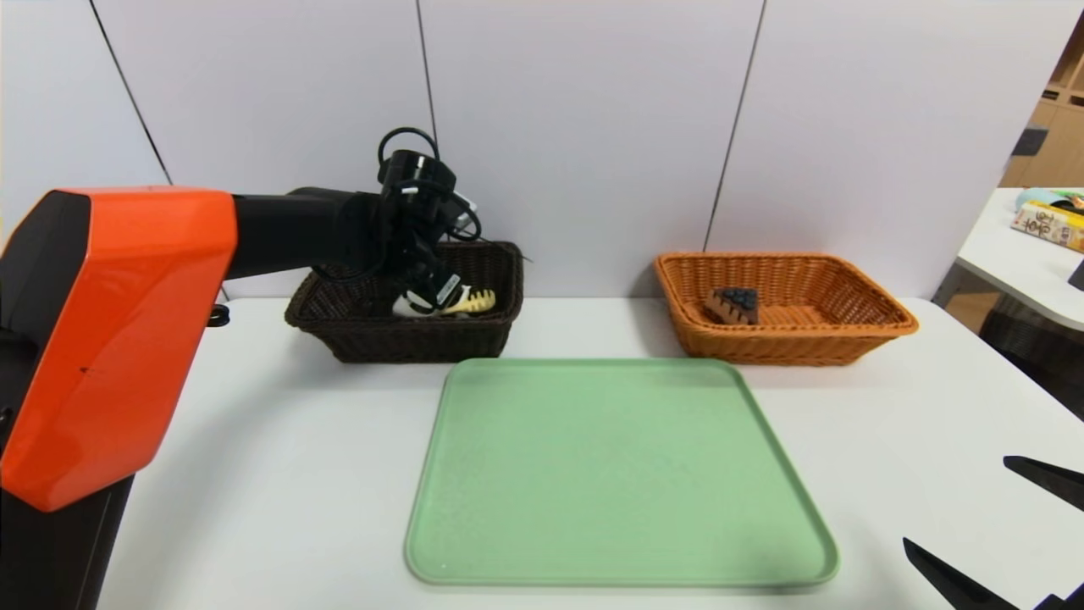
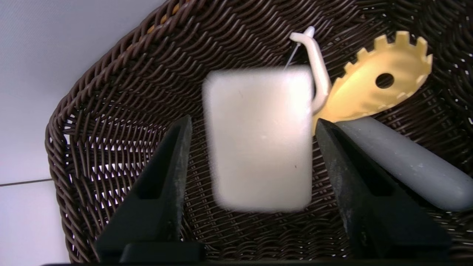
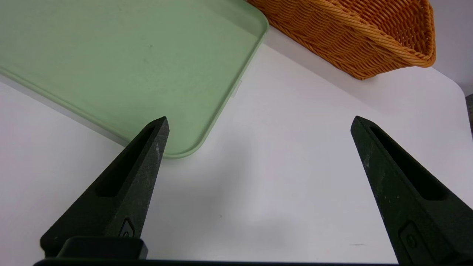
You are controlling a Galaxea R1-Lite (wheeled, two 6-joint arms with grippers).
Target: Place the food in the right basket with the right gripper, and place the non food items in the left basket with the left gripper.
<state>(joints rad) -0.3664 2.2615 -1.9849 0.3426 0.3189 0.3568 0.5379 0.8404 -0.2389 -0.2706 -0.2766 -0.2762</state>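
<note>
Only wrist view shows white block (image 2: 258,136) unclamped.

- A white wall (image 1: 584,127) of flat panels stands straight behind the work, split by thin dark seams — some upright, some slanting.
- A white table (image 1: 279,474) with a smooth matte top and a rounded far-right corner fills the foreground.
- At the right edge, a second white table (image 1: 1012,263) stands apart, with a printed box (image 1: 1048,225) on it.
- Beyond it, pale wooden shelving (image 1: 1054,127).
- Light is soft and even — shadows are faint.
</note>
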